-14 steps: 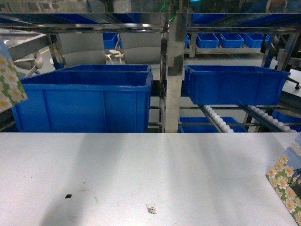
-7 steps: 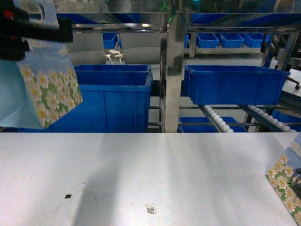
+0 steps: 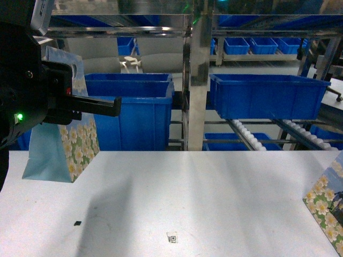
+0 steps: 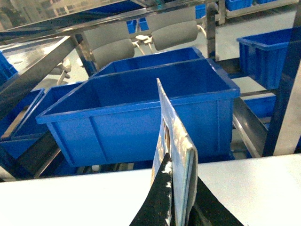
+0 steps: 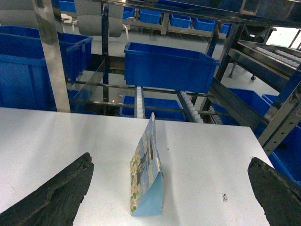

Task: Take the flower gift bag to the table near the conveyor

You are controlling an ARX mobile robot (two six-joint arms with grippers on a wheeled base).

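Since half a second ago the flower gift bag (image 3: pixel 67 142) has dropped; its base is still above the table (image 3: pixel 214 198). Your left end effector (image 4: pixel 181 207) is clamped on its top edge. Placing step: next, lower it onto the table. Blue bin (image 3: pixel 131 115) sits just behind. Right end effector (image 5: pixel 169 197) is wide open, short of a second bag (image 5: pixel 146 172).

The table (image 3: pixel 214 198) lies bare across its middle, wide enough for a tool to pass. Over its far left edge hangs a bag (image 3: pixel 69 144) from the left arm; at its right edge stands a second bag (image 3: pixel 327 209). Beyond its far edge, bins (image 3: pixel 134 115), a steel post (image 3: pixel 195 80) and the conveyor (image 3: pixel 252 138) block passage.
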